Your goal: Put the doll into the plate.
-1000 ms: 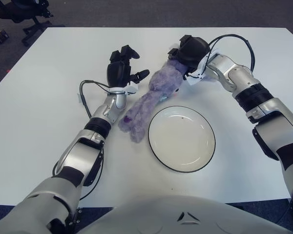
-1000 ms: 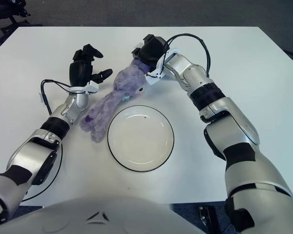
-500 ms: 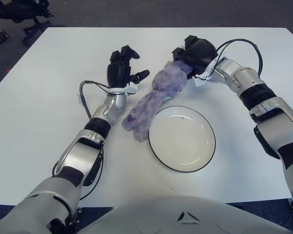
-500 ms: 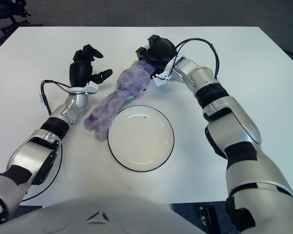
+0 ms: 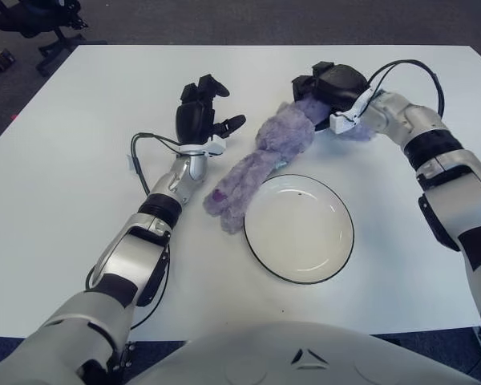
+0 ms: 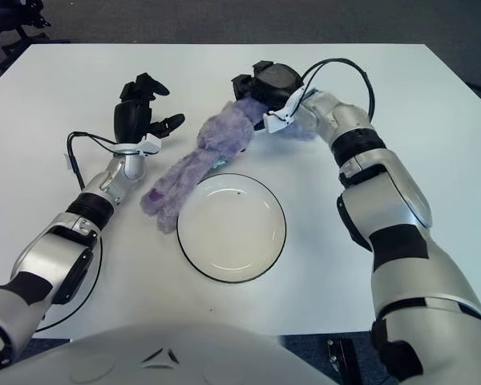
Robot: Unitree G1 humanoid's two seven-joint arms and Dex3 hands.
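Text: none can be read anywhere
Labels: none legible on either arm or the table
Brands, numbers, signs: none legible

The plate (image 5: pixel 299 228) is sitting on the table (image 5: pixel 64 184) in front of the robot. The doll (image 5: pixel 256 164) is lying just left of and behind it, between the left hand (image 5: pixel 200 116) and right hand (image 5: pixel 329 88).

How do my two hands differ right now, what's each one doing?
The right hand is curled onto the head end of the purple doll, while the left hand holds nothing, fingers spread. The right hand sits beyond the plate; the left hand is raised on the doll's other side, clear of it. Both are black, over the white table.
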